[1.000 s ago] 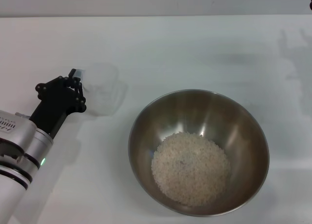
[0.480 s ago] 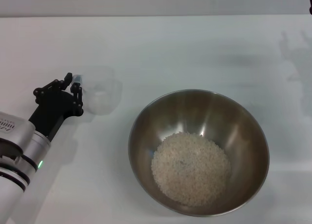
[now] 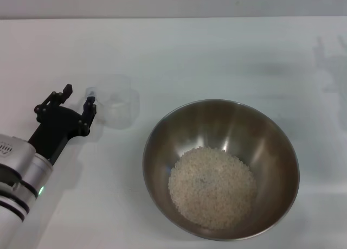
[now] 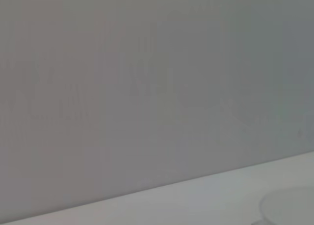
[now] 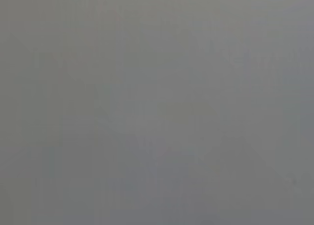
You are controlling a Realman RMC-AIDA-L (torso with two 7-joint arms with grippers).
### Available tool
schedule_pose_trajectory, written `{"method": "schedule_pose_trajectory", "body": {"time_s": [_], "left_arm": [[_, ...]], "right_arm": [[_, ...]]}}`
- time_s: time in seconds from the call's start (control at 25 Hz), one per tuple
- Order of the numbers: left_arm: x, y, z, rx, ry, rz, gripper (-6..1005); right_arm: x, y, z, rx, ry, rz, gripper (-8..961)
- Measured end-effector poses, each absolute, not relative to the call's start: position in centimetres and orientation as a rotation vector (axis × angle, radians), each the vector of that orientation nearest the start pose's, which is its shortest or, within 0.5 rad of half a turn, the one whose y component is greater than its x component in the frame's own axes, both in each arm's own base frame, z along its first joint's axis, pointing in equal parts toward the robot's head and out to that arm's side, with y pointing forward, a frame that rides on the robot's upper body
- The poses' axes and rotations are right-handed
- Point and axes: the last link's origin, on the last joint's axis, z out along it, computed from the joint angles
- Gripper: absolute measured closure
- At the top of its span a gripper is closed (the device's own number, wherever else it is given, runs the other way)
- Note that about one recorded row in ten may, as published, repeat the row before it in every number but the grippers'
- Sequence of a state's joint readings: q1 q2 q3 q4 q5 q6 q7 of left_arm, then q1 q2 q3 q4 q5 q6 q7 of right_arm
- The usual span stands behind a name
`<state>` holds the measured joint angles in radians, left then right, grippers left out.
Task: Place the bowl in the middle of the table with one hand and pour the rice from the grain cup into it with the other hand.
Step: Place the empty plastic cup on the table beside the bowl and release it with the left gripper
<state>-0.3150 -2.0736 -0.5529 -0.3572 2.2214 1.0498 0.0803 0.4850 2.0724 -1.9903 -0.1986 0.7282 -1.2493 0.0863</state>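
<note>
The steel bowl stands on the white table, right of centre near the front. A mound of rice lies in its bottom. The clear grain cup stands upright and empty on the table, left of the bowl. My left gripper is open just left of the cup, one finger close by the cup's handle side, not holding it. The cup's rim shows faintly in the left wrist view. My right gripper is out of view.
A grey wall runs behind the table's far edge. Faint shadows fall on the table at the far right. The right wrist view shows only plain grey.
My left gripper has let go of the grain cup, opened, and drawn back to the left and toward the front. The cup stays on the table. The bowl and rice have not moved.
</note>
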Motion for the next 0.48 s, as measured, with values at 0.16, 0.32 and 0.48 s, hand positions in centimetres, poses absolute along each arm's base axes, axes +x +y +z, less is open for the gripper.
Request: {"method": "schedule_pose_trajectory", "body": {"time_s": [0.16, 0.32, 0.48], "left_arm": [[-31.9, 28.0, -7.6, -1.86, -0.485, -0.552, 507], [-32.2, 27.3, -7.4, -1.852, -0.48, -0.557, 505], [-32.5, 26.0, -7.3, -1.849, -0.461, -0.578, 483]], "right_arm": [[30.9, 35.7, 2.7, -1.4, 0.416, 0.782, 434], [31.2, 35.6, 2.9, -1.39, 0.42, 0.775, 432], [31.4, 35.7, 3.1, -1.388, 0.421, 0.765, 431]]}}
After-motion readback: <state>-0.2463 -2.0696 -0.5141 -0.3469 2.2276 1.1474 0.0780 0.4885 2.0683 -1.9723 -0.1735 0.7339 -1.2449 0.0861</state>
